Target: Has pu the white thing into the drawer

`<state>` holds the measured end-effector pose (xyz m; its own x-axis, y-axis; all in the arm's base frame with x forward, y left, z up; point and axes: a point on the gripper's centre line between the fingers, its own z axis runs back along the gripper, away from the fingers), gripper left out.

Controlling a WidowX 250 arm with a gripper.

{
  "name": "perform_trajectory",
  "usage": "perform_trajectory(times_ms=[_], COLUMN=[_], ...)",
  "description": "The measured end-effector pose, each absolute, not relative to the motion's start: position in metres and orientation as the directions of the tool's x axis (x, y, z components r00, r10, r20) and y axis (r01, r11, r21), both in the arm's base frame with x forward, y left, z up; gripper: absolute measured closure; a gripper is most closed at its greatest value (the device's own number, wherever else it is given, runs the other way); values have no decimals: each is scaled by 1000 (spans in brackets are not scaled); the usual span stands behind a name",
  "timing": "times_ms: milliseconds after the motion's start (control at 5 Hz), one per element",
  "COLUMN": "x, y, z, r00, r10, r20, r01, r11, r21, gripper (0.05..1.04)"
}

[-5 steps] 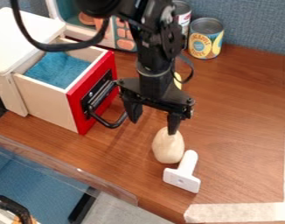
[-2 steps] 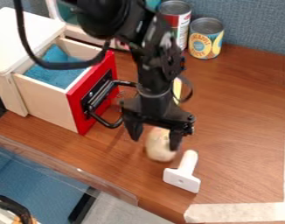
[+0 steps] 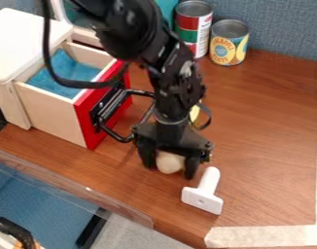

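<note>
The wood-grain table [image 3: 265, 121] runs beneath your gripper [image 3: 170, 172], whose fingers stand spread around a pale rounded thing [image 3: 169, 163]. You have the white T-shaped tool [image 3: 202, 195] just beside them, toward the camera, and the pulled-out drawer [image 3: 54, 114] beyond them, toward the view's upper left.

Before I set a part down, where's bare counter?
Biggest patch: wood right of the gripper and white tool, from the cans down to the bottom tape. Crowded: from red drawer front across gripper and pale object to white tool.
</note>
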<state>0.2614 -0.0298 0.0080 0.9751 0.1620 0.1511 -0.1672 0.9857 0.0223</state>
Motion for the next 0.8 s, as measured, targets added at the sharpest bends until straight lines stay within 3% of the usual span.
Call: perform_trajectory(times_ms=[200, 400, 600, 800], x=[266, 267, 263, 259], y=[-29, -31, -34, -39], z=[6, 7, 32, 73], r00=[974, 973, 969, 952], r10=[161, 165, 162, 164], r20=[157, 160, 185, 256], r01=[-167, -169, -162, -150], r11=[986, 986, 987, 986], r21=[25, 12, -18, -74], gripper=[242, 242, 304, 305])
